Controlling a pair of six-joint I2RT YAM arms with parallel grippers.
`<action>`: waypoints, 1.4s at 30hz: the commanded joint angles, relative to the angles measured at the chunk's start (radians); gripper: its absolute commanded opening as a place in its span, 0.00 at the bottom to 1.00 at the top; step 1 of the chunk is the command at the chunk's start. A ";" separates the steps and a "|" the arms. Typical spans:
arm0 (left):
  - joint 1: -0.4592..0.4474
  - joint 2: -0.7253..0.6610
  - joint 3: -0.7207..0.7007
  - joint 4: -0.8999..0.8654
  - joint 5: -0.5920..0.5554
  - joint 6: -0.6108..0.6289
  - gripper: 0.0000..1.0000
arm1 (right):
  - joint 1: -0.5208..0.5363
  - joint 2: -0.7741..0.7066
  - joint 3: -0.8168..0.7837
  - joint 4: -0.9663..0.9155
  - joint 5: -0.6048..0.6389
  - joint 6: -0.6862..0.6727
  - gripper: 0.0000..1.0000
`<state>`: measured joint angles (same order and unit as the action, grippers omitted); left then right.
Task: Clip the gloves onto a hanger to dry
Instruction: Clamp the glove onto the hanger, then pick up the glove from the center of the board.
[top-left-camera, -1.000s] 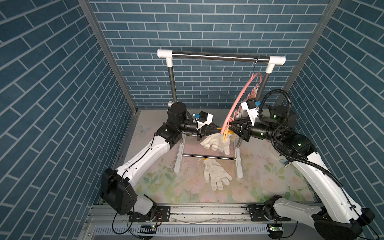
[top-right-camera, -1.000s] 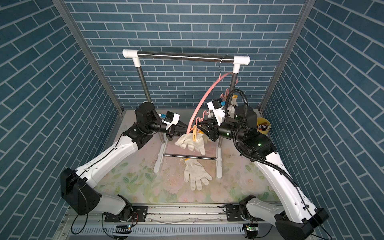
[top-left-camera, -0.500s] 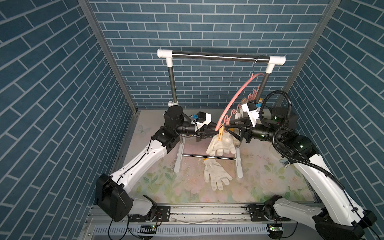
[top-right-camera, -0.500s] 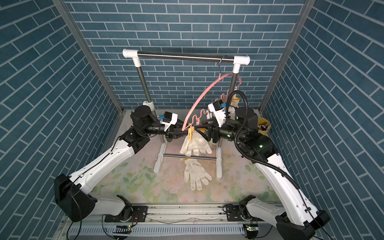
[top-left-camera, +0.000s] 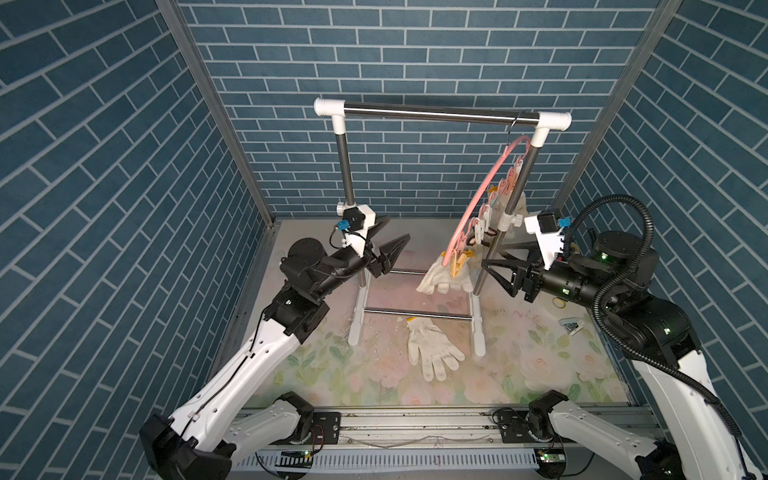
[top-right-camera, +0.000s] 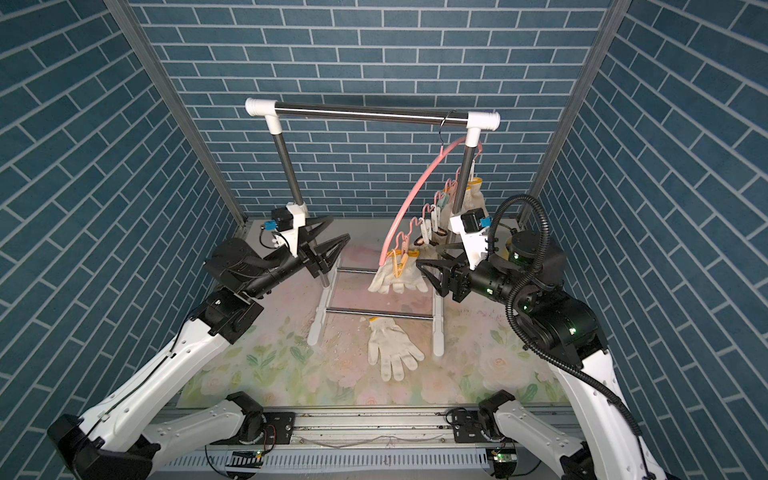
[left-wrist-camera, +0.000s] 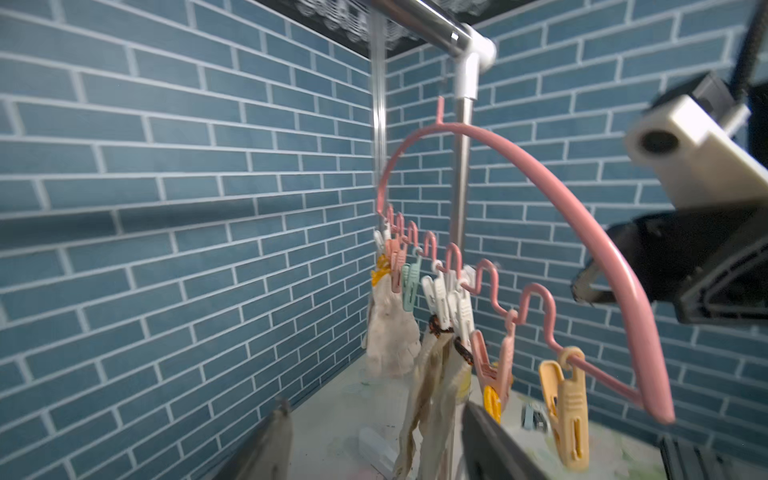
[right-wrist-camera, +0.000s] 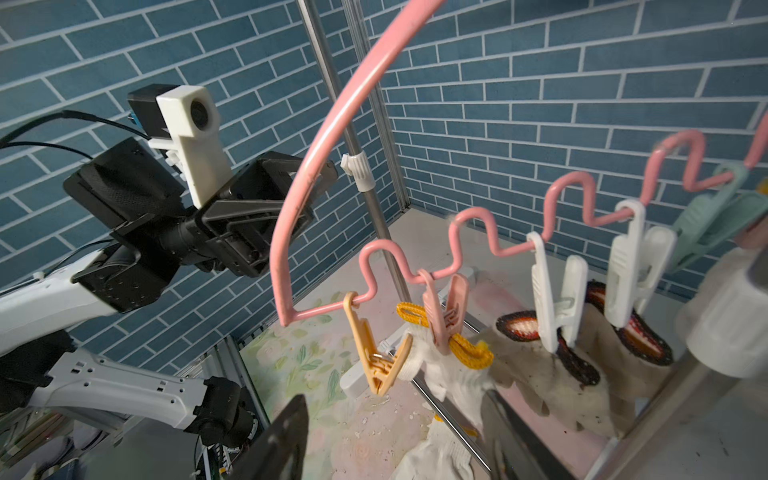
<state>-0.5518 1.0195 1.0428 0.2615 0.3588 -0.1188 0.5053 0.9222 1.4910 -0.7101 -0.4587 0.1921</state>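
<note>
Both top views are showing us the left hand (top-left-camera: 398, 227) and the right hand (top-left-camera: 492, 257) standing open and empty on either side of the hanger (top-left-camera: 484, 195), where a white glove (top-left-camera: 446, 276) is hanging clipped. We are judging that clipping done. Next we are expecting a low reach for the loose glove (top-left-camera: 432, 349) lying on the worktop (top-left-camera: 332, 365) between the feet of the rack (top-left-camera: 436, 114). Left wrist view: an orange clip (left-wrist-camera: 565, 399) is dangling free at the arc's end. Right wrist view: the rack's upright is crowding the right hand.
</note>
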 joint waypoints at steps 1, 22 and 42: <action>0.005 -0.046 -0.101 0.021 -0.069 -0.210 0.91 | -0.007 -0.041 -0.032 -0.046 0.051 -0.023 0.66; -0.206 0.411 -0.002 -0.857 -0.364 -0.711 0.69 | -0.031 -0.103 -0.072 -0.102 0.391 0.103 0.66; -0.244 0.936 0.263 -0.851 -0.212 -0.655 0.58 | -0.102 -0.023 -0.023 -0.083 0.294 0.078 0.67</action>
<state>-0.7906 1.9171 1.2785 -0.5556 0.1341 -0.7979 0.4145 0.8917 1.4498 -0.7963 -0.1314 0.2821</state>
